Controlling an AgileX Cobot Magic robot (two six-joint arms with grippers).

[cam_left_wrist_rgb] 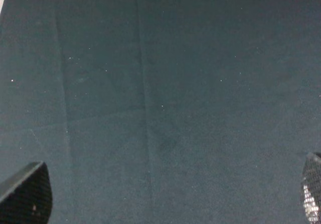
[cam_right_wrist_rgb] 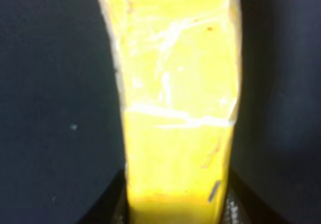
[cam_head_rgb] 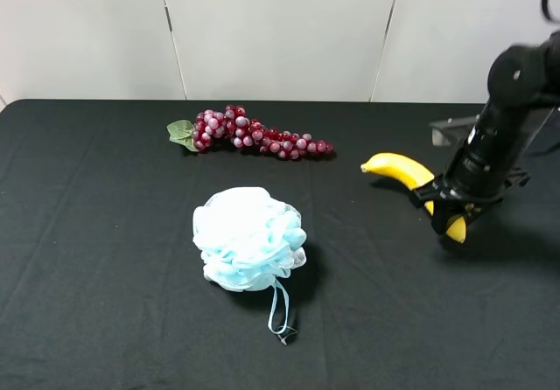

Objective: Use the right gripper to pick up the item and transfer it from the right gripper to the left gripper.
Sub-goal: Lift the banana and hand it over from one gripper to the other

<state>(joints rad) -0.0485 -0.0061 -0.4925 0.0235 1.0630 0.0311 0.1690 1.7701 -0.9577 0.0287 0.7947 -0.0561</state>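
The right pincer (cam_head_rgb: 452, 218) stands at the right edge of the exterior high view, its jaws closed on the lower-right end of the banana (cam_head_rgb: 398, 168). The rest of the fruit runs up and to the left towards the middle of the frame. In the right wrist view the yellow skin (cam_right_wrist_rgb: 175, 108) fills the gap between the two jaws, so the grip looks centred across the width. Whether the banana has left the black worktop (cam_head_rgb: 105, 233) cannot be told.

The left pincer (cam_left_wrist_rgb: 168, 194) does not appear in the exterior high view. Its own camera shows two fingertips far apart at the lower corners with bare cloth between them: it is wide open and holds nothing.

The step in hand appears to be the lift that follows the grasp. Because the hold sits near one end, the long free part may sag or twist, so a slow, straight rise would suit best. The path to the handover should pass clear of the grape bunch (cam_head_rgb: 254, 134) in the upper middle and the pale blue bath pouf (cam_head_rgb: 249, 240) at centre. The free end should be offered to the left pincer, which ought to close firmly on the bare half before the right lets go.
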